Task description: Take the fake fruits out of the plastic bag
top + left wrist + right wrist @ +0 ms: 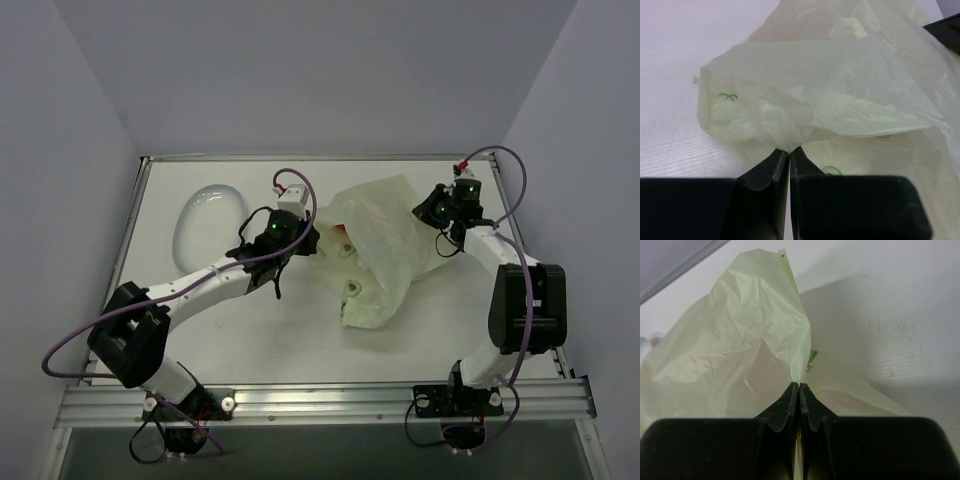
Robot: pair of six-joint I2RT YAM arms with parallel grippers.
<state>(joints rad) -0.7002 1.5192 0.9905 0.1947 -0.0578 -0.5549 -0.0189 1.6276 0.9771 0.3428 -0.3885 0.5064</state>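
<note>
**Fingertips clamped on bag film, both sides**

Black fingertips fill the bottom of each wrist view, and both pairs are pressed tight together with only thin film between them. The left gripper is nipped onto a low fold of the plastic bag. The right gripper is closed on a ridge of it that's pulled up into a little tent.

From above, the bag is seen crumpled across the middle-right of the table, held at its left side and its upper right corner. The fake fruits are inside it. A reddish patch is made out through the film just beside the left gripper, but a count can't be given.

Room-wise, a wide band of white tabletop is shown between the bag and the arm bases. It's tighter on the right, where the right arm is tucked near the table edge and the side wall. The bag's far tip is near the back edge too.

A white oval dish is parked at far left, well apart from the bag, with the left forearm slanted between them. Purple cables are looped over both arms.
</note>
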